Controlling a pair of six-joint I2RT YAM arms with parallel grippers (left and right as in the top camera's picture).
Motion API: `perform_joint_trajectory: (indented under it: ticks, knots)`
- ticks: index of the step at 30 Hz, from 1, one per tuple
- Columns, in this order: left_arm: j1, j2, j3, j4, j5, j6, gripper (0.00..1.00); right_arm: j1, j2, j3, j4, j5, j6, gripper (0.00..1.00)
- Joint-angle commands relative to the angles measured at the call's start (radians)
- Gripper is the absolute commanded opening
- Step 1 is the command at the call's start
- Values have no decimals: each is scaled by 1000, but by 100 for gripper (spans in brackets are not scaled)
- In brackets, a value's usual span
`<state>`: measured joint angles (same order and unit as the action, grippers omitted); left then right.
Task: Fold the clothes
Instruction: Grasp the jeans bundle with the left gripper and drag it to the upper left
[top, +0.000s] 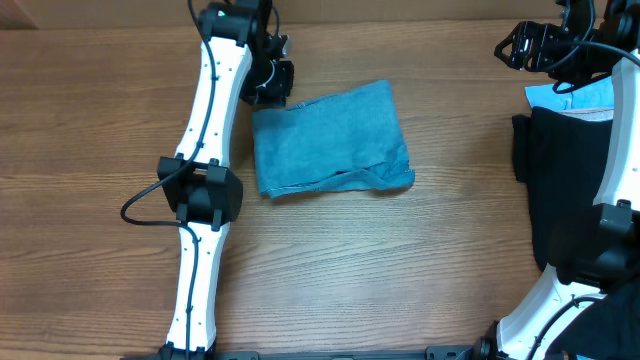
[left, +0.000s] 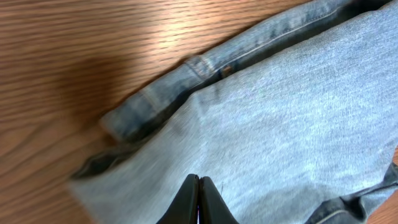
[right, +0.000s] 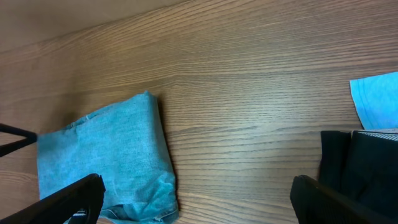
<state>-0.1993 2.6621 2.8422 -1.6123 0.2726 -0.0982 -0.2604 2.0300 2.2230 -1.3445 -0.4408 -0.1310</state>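
Observation:
The clothes are a pair of light blue jeans (top: 330, 140), folded into a compact rectangle at the table's middle. My left gripper (top: 272, 95) is at the bundle's far left corner. In the left wrist view the left gripper (left: 199, 178) is shut, its fingers pressed together just over the denim (left: 298, 112), and no fabric shows between them. A stitched seam edge (left: 205, 65) runs along the fold. My right gripper (top: 525, 45) hangs at the far right, away from the jeans. The right wrist view shows the right gripper (right: 196, 186) wide open and empty, with the jeans (right: 106, 155) below it to the left.
A black garment (top: 565, 180) lies at the right edge of the table, with a light blue cloth (top: 585, 95) behind it. Both show in the right wrist view, the black garment (right: 354, 162) under the blue cloth (right: 376, 99). Bare wood surrounds the jeans.

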Motion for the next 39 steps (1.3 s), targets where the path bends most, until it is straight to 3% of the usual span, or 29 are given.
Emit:
perform_joint_trajectory:
  ticks: [1,9,12,15,19,22,28,32,39]
  knots:
    - [38,-16,-71,-10,-48,-24,4,1,-3,3,4,0,-1,100]
    - [63,-15,-432,169,-66,-68,4,1,-3,3,4,0,0,100]
    - [54,-35,-343,142,-65,-113,4,1,-3,3,4,0,0,100]
    - [19,-113,-101,91,-44,-138,4,1,-3,3,4,0,-1,100]
    - [-73,-192,34,122,117,-138,4,1,-3,3,4,0,-1,100]
    - [-172,-168,7,156,261,-138,4,1,-3,3,4,0,-1,100]
    - [-388,-90,-212,311,291,-138,4,1,-3,3,4,0,-1,100]
    - [-423,3,-224,250,363,-115,4,1,-3,3,4,0,-1,100]
    - [-388,87,-225,28,144,-115,4,1,-3,3,4,0,0,100]
